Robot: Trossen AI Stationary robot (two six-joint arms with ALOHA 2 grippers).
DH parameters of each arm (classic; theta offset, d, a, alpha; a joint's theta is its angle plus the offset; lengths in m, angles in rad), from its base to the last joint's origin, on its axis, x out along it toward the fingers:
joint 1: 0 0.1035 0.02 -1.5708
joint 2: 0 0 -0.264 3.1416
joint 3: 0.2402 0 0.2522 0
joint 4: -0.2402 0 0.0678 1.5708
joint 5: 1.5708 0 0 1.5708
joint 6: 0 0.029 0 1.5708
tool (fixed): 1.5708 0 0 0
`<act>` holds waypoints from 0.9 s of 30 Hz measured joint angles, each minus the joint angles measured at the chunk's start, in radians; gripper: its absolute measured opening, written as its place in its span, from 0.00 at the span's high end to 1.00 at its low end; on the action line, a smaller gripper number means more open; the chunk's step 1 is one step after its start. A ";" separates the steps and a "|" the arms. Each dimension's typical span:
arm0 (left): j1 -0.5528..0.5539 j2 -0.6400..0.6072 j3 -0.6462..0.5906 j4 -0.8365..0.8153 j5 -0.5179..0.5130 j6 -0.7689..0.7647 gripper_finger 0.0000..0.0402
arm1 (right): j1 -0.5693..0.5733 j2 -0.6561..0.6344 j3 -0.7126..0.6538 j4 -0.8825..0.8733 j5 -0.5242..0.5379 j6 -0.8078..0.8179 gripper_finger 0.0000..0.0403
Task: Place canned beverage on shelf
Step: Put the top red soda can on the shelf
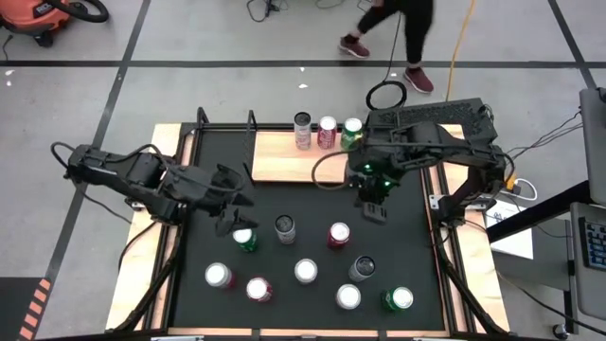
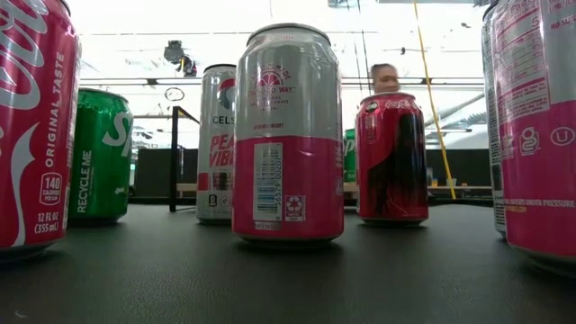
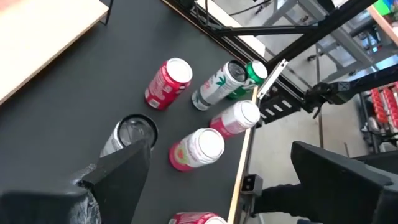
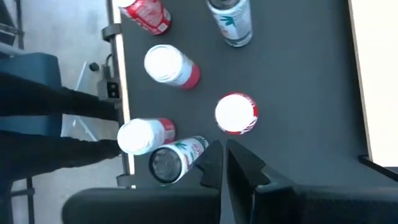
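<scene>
Three cans (image 1: 327,132) on the one shelf (image 1: 284,157), nine cans (image 1: 305,271) on the black mat (image 1: 417,246); two arms, two people (image 1: 398,38).

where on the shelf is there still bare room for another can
The left half of the light-brown wooden shelf is bare. Its right end is crowded: a silver can, a pink can and a green can stand abreast there.

Bright even light; low view background overexposed.
</scene>
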 joint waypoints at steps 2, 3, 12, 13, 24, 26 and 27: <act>-0.022 0.010 0.000 0.001 -0.024 -0.009 0.03 | 0.013 -0.016 0.000 -0.001 0.001 0.001 1.00; -0.033 0.017 0.000 0.001 -0.035 -0.009 0.03 | 0.022 -0.027 0.000 -0.001 0.002 0.002 1.00; -0.106 0.128 0.000 0.056 -0.049 -0.101 0.03 | 0.115 -0.172 0.000 -0.001 0.132 0.059 1.00; -0.113 0.142 0.000 0.071 -0.049 -0.116 0.03 | 0.123 -0.187 0.000 -0.001 0.146 0.063 1.00; -0.150 0.296 0.000 0.221 -0.050 -0.245 0.16 | 0.165 -0.250 0.000 -0.001 0.154 -0.016 1.00; -0.150 0.314 0.000 0.234 -0.051 -0.246 0.18 | 0.172 -0.250 0.000 -0.001 0.134 -0.038 1.00; -0.150 0.321 0.001 0.241 -0.052 -0.246 0.20 | 0.175 -0.250 0.000 -0.001 0.131 -0.043 1.00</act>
